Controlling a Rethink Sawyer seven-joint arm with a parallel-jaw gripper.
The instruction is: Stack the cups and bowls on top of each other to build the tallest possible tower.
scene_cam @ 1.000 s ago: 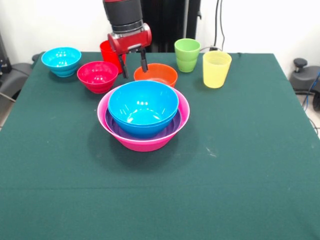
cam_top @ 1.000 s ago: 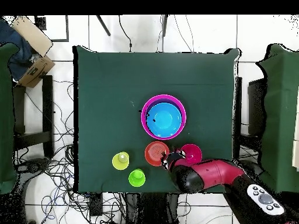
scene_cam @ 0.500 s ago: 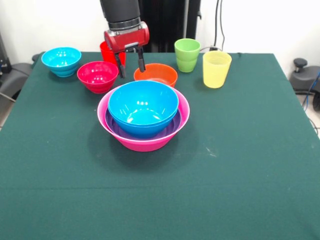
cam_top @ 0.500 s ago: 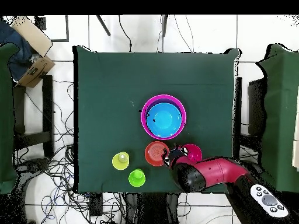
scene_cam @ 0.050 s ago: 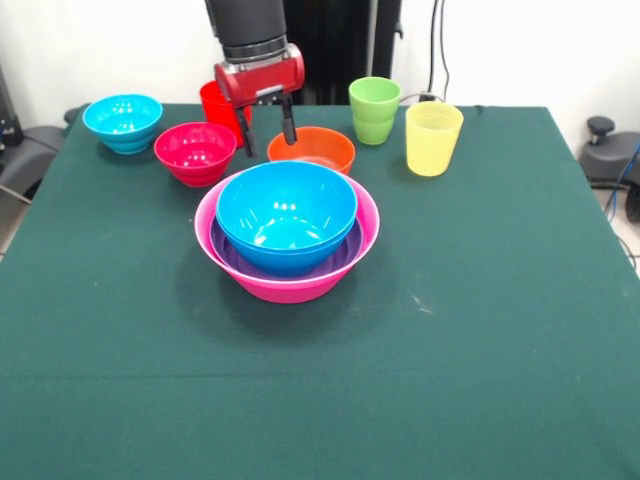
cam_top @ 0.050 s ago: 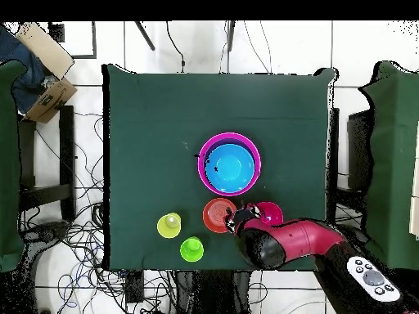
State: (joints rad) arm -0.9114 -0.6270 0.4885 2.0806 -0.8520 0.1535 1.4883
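Note:
The tower is a pink bowl (scene_cam @ 0.050 s ago: 290,288) (cam_top @ 0.050 s ago: 200,163) with a purple bowl (scene_cam @ 0.050 s ago: 228,250) nested in it and a blue bowl (scene_cam @ 0.050 s ago: 287,212) (cam_top @ 0.050 s ago: 229,168) on top. Behind it sits the orange bowl (scene_cam @ 0.050 s ago: 315,150) (cam_top @ 0.050 s ago: 215,215). My gripper (scene_cam @ 0.050 s ago: 268,143) (cam_top @ 0.050 s ago: 236,219) hangs open and empty at that bowl's left rim, one finger on each side of it in the front view. Left of it sit the magenta-red bowl (scene_cam @ 0.050 s ago: 195,152) (cam_top @ 0.050 s ago: 271,213) and the cyan bowl (scene_cam @ 0.050 s ago: 122,122). The arm half hides the red cup (scene_cam @ 0.050 s ago: 213,104). The green cup (scene_cam @ 0.050 s ago: 375,110) (cam_top @ 0.050 s ago: 192,248) and yellow cup (scene_cam @ 0.050 s ago: 433,138) (cam_top @ 0.050 s ago: 169,225) stand upright.
A dark green cloth (scene_cam @ 0.050 s ago: 480,320) covers the table. In the overhead view my arm (cam_top @ 0.050 s ago: 290,244) lies over the table edge nearest the robot's base, covering the cyan bowl and red cup. A cardboard box (cam_top @ 0.050 s ago: 45,74) and cables lie off the table.
The gripper rose a little and shifted left half a second ago, then came back down to the orange bowl's left rim. It stayed open. No bowl or cup moved.

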